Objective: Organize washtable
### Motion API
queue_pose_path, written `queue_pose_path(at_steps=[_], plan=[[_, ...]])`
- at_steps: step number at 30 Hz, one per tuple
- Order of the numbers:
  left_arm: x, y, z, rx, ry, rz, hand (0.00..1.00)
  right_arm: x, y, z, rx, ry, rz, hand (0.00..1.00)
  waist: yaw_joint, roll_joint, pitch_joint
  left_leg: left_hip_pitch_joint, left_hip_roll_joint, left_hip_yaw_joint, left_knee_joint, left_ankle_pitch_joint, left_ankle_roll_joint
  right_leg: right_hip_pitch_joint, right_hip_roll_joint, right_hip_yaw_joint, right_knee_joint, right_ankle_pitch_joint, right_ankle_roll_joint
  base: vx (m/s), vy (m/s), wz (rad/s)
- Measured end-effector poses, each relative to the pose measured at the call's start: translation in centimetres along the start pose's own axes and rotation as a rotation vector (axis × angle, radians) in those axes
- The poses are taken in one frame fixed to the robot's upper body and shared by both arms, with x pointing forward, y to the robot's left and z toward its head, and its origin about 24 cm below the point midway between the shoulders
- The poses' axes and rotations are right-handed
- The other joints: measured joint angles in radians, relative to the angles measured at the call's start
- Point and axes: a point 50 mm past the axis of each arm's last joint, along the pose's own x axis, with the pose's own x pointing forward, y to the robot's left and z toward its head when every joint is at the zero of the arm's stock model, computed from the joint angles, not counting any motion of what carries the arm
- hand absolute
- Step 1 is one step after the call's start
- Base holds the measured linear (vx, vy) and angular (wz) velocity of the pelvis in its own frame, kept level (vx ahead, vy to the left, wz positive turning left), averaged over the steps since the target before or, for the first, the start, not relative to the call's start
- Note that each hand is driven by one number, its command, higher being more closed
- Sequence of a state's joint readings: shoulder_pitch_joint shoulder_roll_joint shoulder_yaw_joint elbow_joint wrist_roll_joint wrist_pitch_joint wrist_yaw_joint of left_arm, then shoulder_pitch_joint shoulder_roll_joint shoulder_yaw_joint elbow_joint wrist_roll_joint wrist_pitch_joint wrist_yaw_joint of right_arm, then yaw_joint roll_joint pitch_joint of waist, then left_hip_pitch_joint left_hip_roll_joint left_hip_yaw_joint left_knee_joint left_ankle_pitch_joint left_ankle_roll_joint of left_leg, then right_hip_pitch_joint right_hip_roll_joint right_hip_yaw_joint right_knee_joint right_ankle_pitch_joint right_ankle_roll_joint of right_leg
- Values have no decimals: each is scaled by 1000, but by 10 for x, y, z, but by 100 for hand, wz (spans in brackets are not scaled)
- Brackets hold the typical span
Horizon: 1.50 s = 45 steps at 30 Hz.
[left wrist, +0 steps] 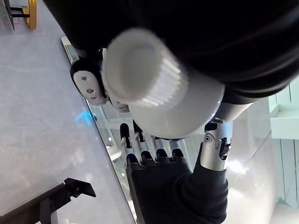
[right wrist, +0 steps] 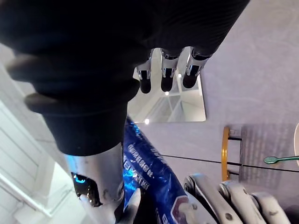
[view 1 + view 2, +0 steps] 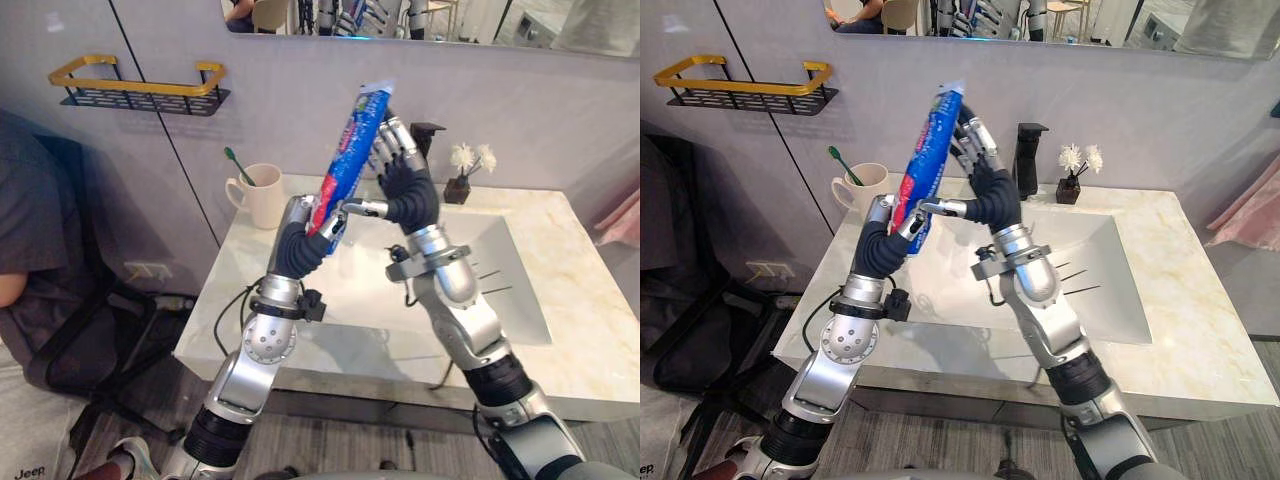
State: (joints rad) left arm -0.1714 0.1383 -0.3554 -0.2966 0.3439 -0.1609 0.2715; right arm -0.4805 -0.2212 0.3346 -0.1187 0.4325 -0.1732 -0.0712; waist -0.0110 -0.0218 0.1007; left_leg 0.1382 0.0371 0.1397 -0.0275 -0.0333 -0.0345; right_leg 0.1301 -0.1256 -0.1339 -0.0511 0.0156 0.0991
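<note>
My left hand has its fingers curled round the lower end of the toothpaste tube. In my left wrist view the white cap pokes out close below the hand, so I judge the grip is low on purpose, leaving the long blue body free for my other hand. The tube stands nearly upright, its top leaning a little toward my right, lifted well clear of the countertop.

My right hand is raised beside it, fingers straight and relaxed along the tube's upper half, the thumb reaching across toward the tube lower down. It has closed on nothing, and I cannot tell whether it touches the tube at all. This looks to me like a pass from left to right, or a steadying before one.

Both forearms rise steeply from the elbows and meet over the left side of the sink basin. Behind my left hand stands the mug with a green toothbrush, a likely home for the tube. Farther back, the black faucet and the small flower pot stand by the wall.
</note>
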Motion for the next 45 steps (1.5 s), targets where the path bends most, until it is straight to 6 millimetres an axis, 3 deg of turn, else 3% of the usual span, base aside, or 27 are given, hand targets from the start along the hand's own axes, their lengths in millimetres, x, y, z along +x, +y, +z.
queue_pose_path(at_steps=[8,17,18,24,38,39,45], plan=[[-3,-14,-8,-20,51,-6,100,8,7,-22,215,102,-34,0,0,1,-21,8,-2,-2,-47,37,1,-18,0,-2,12,0,-1,-49,-14,2],[-1,-26,-17,16,71,-59,100,19,9,-28,447,172,2,0,-3,0,-23,-2,-1,6,-66,53,1,-43,3,6,3,16,-6,-31,-7,-3],[-2,-29,-20,25,78,-82,100,20,6,-27,451,174,6,100,-1,-2,-25,-6,-1,8,-66,53,1,-43,4,8,-12,25,-7,-41,-14,-9],[-15,-36,-38,119,120,-193,100,17,7,-34,481,254,48,100,-3,-4,-27,-22,2,27,-61,54,-1,-44,10,28,-47,54,-12,-27,-17,-10],[-24,-28,-48,220,106,-299,100,11,5,-37,483,312,168,100,-8,-2,-25,-20,12,32,-62,58,-9,-50,20,32,-40,58,-18,-37,-20,-1],[-25,-26,-47,223,107,-290,0,11,6,-37,488,309,177,100,-9,-1,-25,-19,11,31,-63,58,-9,-50,20,32,-40,58,-18,0,0,0],[-33,-11,-42,236,120,-208,0,6,10,-28,517,243,176,100,-6,1,-24,-17,8,26,-65,59,-9,-49,17,28,-33,52,-11,-6,-4,1]])
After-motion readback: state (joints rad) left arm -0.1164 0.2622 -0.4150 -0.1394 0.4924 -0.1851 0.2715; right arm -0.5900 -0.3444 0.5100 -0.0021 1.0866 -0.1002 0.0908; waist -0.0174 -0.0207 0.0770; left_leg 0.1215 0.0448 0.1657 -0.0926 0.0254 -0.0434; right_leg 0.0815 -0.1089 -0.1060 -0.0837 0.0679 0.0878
